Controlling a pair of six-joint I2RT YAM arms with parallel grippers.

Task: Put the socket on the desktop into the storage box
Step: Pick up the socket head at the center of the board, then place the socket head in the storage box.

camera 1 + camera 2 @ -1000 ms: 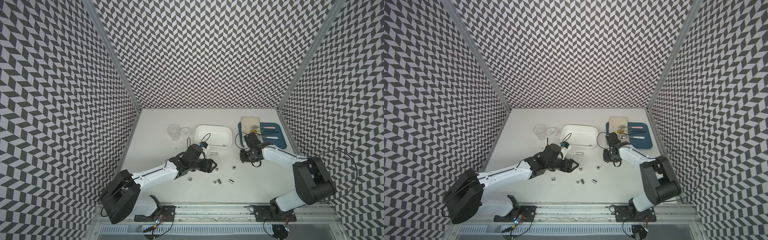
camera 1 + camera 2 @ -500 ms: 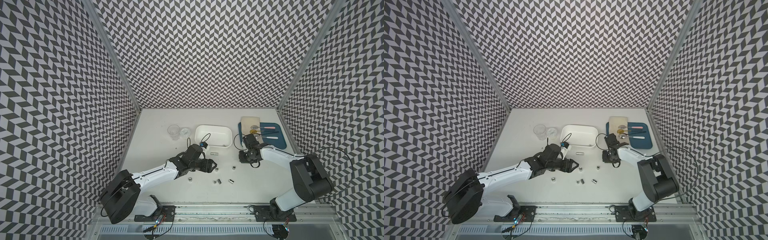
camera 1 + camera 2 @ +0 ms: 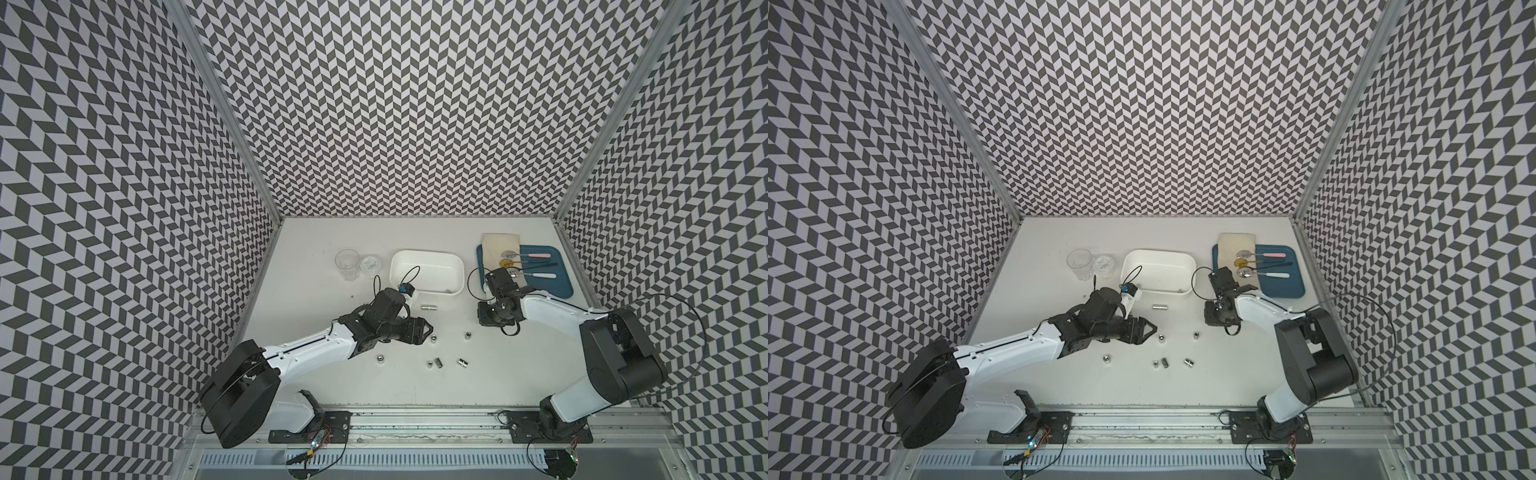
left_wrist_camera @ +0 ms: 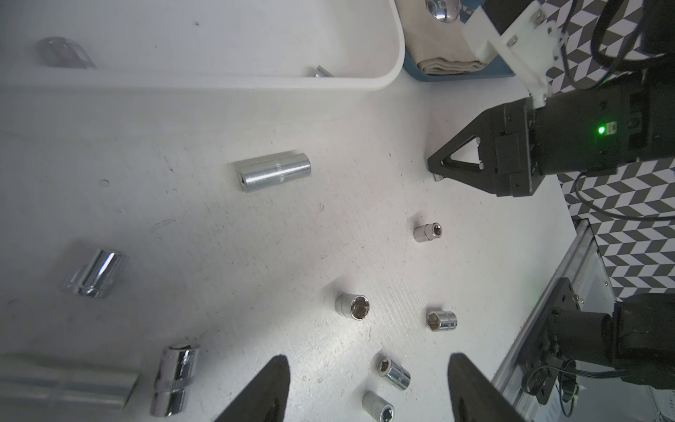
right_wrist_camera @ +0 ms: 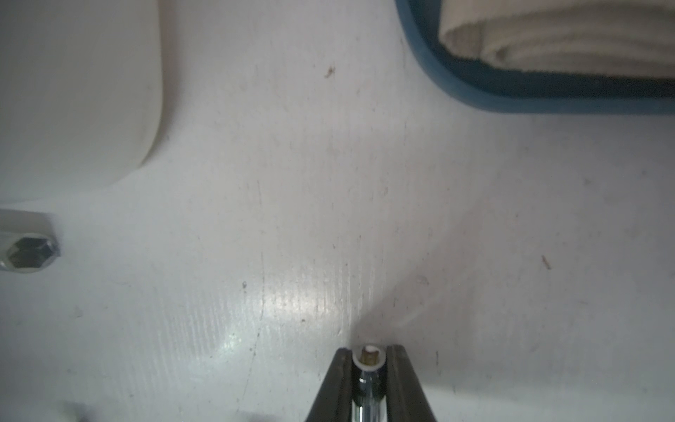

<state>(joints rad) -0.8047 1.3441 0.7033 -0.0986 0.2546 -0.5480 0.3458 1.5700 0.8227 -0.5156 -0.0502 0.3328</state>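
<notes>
My right gripper [image 5: 369, 352] is shut on a small chrome socket [image 5: 369, 361], held end-on between the fingers just above the desktop [image 3: 332, 282]. In both top views this gripper [image 3: 487, 321] points down between the white storage box [image 3: 428, 252] and the blue tray. My left gripper [image 4: 365, 369] is open and holds nothing. It hovers low over several loose sockets, among them a long one [image 3: 430, 307] and short ones [image 3: 433, 338] [image 3: 467, 335]. One socket [image 4: 321, 71] shows over the box rim in the left wrist view.
A blue tray [image 3: 561, 291] with a folded cloth [image 3: 500, 243] and spoons lies at the back right. A clear cup [image 3: 347, 264] and a round lid [image 3: 370, 264] stand left of the box. Chevron walls close three sides.
My right gripper's jaws have closed on the small socket, and that gripper has shifted slightly towards the front. The left arm has not moved.
</notes>
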